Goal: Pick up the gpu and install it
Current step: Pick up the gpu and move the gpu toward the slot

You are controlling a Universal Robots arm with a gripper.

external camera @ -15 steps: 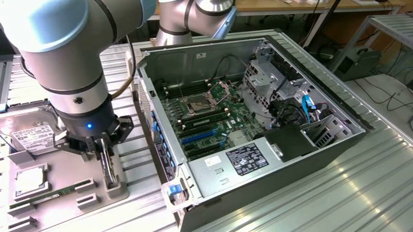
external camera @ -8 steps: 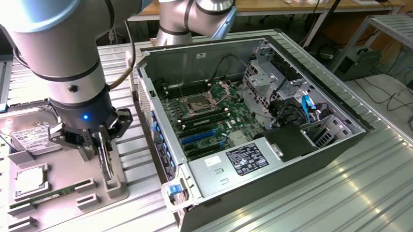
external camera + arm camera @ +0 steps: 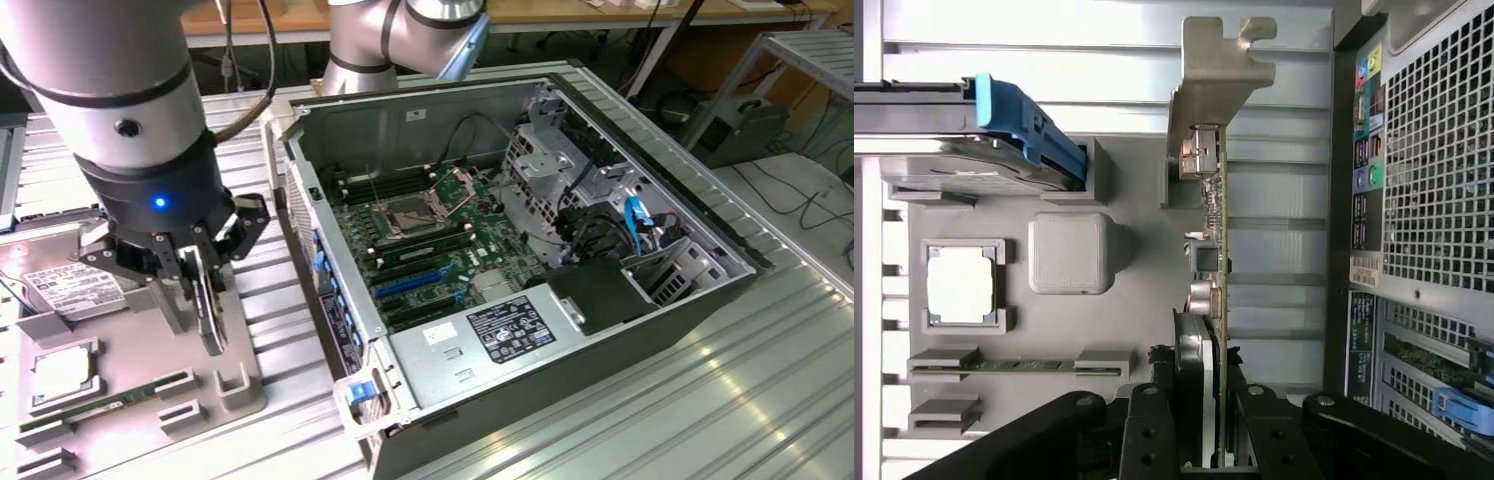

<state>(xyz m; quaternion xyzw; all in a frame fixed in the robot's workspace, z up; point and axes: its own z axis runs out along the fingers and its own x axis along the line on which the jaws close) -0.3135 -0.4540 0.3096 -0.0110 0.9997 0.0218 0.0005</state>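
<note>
The gpu [image 3: 210,305] stands on edge over the grey holder tray [image 3: 247,390], to the exterior view's left of the open computer case. My gripper [image 3: 194,315] comes down from above and is shut on it, one finger on each face. In the wrist view the gpu [image 3: 1218,250] shows edge-on: a thin green board with its silver end bracket [image 3: 1216,75] at the far end and the round black cooler on one side. The black fingers [image 3: 1144,435] of the gripper [image 3: 1204,440] clamp the near end. Whether the card's lower edge still rests in the tray slot is hidden.
The open computer case [image 3: 587,110] lies on the ribbed metal table, motherboard [image 3: 441,250] with blue slots [image 3: 407,285] facing up. Its perforated rear panel [image 3: 1439,150] is close beside the card. The tray also holds a hard drive [image 3: 67,290], a processor [image 3: 959,285] and a memory stick [image 3: 1004,365].
</note>
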